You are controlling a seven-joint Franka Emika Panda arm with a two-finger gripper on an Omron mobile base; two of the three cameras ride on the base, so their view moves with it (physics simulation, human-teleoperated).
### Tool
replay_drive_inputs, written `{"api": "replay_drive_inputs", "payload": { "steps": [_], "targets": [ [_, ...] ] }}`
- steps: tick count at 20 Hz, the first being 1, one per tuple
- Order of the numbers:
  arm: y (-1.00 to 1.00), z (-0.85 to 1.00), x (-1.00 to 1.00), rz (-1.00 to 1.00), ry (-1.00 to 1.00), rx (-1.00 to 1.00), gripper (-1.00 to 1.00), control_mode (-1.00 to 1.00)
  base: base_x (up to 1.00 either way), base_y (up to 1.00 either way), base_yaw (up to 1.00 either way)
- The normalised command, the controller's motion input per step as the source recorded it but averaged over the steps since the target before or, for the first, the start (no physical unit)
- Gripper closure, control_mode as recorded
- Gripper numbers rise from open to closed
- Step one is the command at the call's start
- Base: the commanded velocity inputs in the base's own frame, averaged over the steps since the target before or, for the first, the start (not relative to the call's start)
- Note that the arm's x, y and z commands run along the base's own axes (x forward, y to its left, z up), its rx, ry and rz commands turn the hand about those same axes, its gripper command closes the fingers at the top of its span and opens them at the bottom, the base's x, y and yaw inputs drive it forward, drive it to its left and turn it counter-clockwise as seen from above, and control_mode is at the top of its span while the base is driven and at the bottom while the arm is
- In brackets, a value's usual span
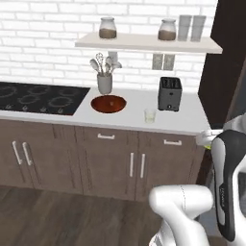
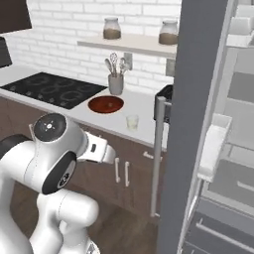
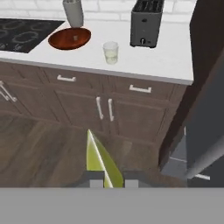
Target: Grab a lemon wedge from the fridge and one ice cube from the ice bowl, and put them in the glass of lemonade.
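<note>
My gripper (image 3: 108, 182) is shut on the lemon wedge (image 3: 98, 159), a yellow-green slice that sticks up between the fingertips in the hand view. In the left base view the gripper (image 1: 207, 140) hangs just off the counter's right end, with a speck of the lemon wedge (image 1: 208, 147) under it. The glass of lemonade (image 3: 110, 52) (image 1: 150, 115) (image 2: 132, 121) stands near the counter's front edge. Left of it lies the ice bowl (image 3: 59, 41) (image 1: 108, 104) (image 2: 105, 104), holding a small pale ice cube (image 3: 75, 38). The fridge door (image 2: 193, 124) stands open on the right.
A black toaster (image 1: 169, 93) stands behind the glass, and a grey utensil holder (image 1: 104, 82) behind the bowl. The cooktop (image 1: 38, 96) fills the counter's left. A shelf (image 1: 144, 43) above carries jars and tall glasses. Base cabinets (image 1: 115, 163) run below the counter.
</note>
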Motion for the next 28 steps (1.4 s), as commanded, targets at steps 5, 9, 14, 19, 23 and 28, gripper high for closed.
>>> {"api": "replay_drive_inputs", "payload": {
  "steps": [5,9,14,19,23,28],
  "targets": [
    [0.0,0.0,0.0,0.0,0.0,0.0,1.0,1.0,1.0,0.62,-0.17],
    [0.0,0.0,0.0,0.0,0.0,0.0,1.0,1.0,0.84,0.07,-0.23],
    [0.0,0.0,0.0,0.0,0.0,0.0,1.0,1.0,0.47,-0.26,-0.34],
    [0.0,0.0,0.0,0.0,0.0,0.0,1.0,1.0,0.72,0.19,-0.2],
    [0.0,0.0,0.0,0.0,0.0,0.0,1.0,1.0,0.65,0.11,-0.09],
    [-0.04,-0.29,0.26,-0.04,0.16,0.0,1.0,-1.0,0.16,0.0,-0.01]
  ]
}}
